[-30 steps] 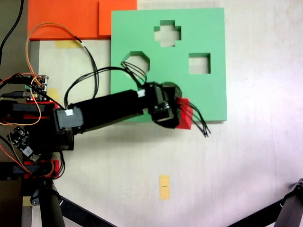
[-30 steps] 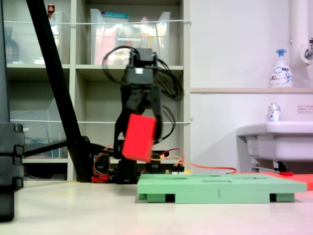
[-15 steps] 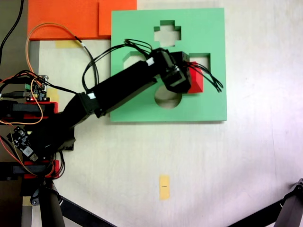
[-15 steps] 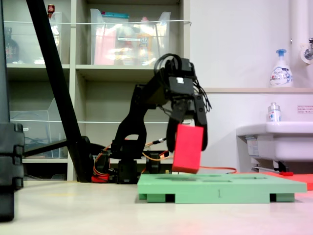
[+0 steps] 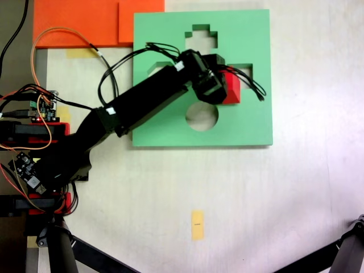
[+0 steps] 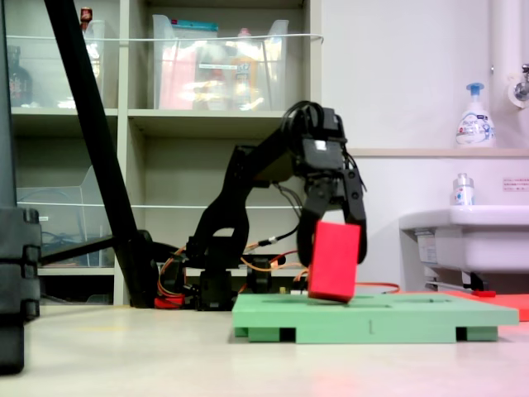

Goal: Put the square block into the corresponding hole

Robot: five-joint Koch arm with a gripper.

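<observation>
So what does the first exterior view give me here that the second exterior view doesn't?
Only the first exterior view shows the cut-outs from above: the square hole is partly covered by the red block, which overlaps its lower-left part. Only the second exterior view shows height: the block is tilted, its lower corner about level with the green board top, not sunk in. Both show the pincer shut on the block over the board.

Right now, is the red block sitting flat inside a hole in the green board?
No, in the second exterior view the red block is tilted, mostly above the green board.
</observation>
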